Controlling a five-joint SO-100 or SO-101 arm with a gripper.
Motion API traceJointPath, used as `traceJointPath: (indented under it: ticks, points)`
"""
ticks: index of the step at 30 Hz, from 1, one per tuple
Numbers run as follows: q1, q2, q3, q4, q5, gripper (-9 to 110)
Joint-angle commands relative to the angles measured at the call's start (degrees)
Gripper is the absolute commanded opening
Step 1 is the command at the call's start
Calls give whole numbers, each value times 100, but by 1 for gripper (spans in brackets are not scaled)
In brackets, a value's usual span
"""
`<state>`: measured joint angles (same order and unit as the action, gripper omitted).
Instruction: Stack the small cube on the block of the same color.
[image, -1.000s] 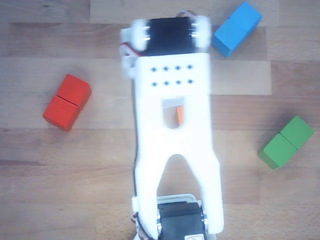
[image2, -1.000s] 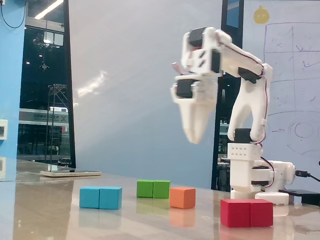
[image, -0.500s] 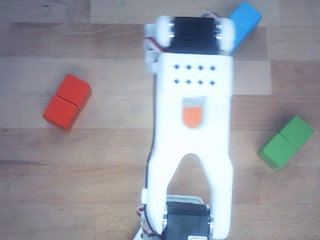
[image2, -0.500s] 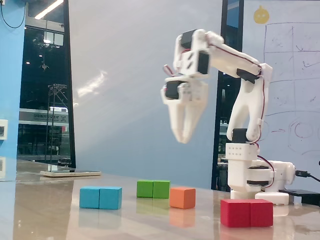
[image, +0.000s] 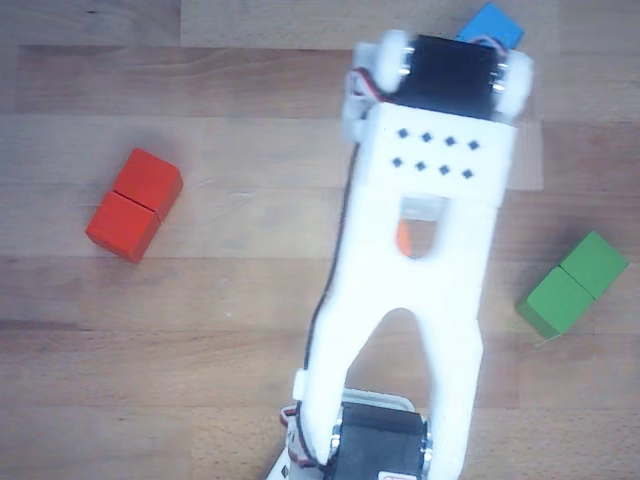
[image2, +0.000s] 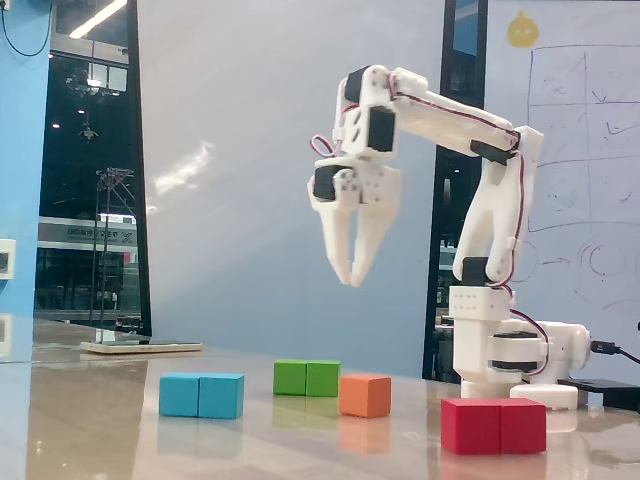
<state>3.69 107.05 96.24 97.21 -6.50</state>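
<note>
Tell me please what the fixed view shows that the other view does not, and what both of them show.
Only the fixed view shows the claw hanging high above the table, empty, its fingers closed, and the whole orange cube standing free on the table between the green block and the red block. Only the other view shows the layout from above: the arm hides most of the orange cube, and only a sliver shows through an opening. Both share the red block, green block and blue block, all untouched.
</note>
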Motion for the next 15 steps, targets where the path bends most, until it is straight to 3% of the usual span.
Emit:
traceJointPath:
  ticks: [1,8,15]
  points:
    - [-1063,53,-554,149,26,1]
    - [-1459,97,-554,123,35,0]
    - [-105,79,-554,114,9,1]
